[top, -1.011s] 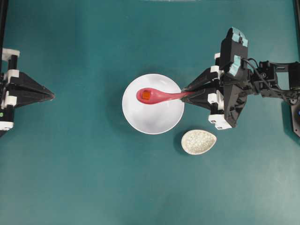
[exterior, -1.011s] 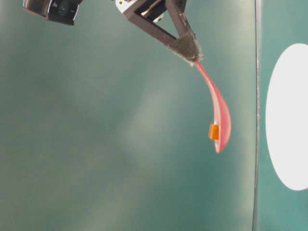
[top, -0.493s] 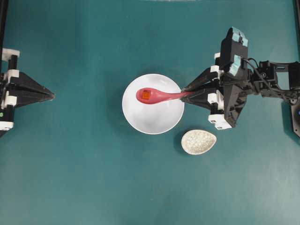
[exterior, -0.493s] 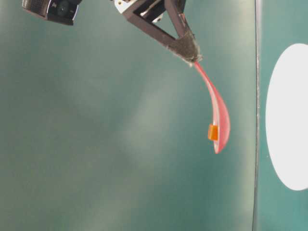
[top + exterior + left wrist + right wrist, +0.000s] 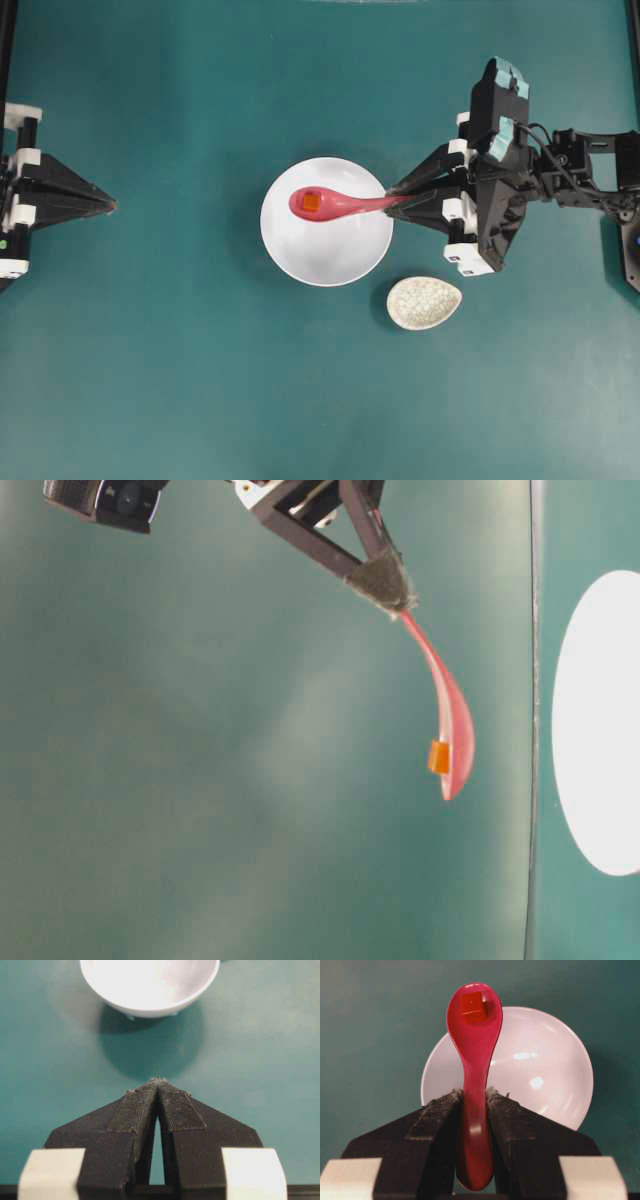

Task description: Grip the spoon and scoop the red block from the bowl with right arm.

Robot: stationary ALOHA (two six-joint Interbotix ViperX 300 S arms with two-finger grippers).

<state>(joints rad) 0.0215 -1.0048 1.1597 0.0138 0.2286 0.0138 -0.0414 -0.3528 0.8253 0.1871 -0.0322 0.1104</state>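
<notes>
- Right gripper (image 5: 474,1105) was clamped on the handle of the pink-red spoon (image 5: 473,1050), fingers pinching both sides.
- Red block (image 5: 473,1006) sat in the spoon's scoop, raised above the white bowl (image 5: 330,255).
- Judged best practice: keep the scoop level and move slowly so the block stays put.
- Right arm (image 5: 560,175) reached in level from the side.
- Left gripper (image 5: 158,1092) rested closed and empty, well apart.

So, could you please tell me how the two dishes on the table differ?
The plain white round bowl is much larger than the speckled beige oval dish. The bowl sits centrally beneath the pink-red spoon; the dish lies apart, nearer the right arm. Both rest on the teal table.
</notes>
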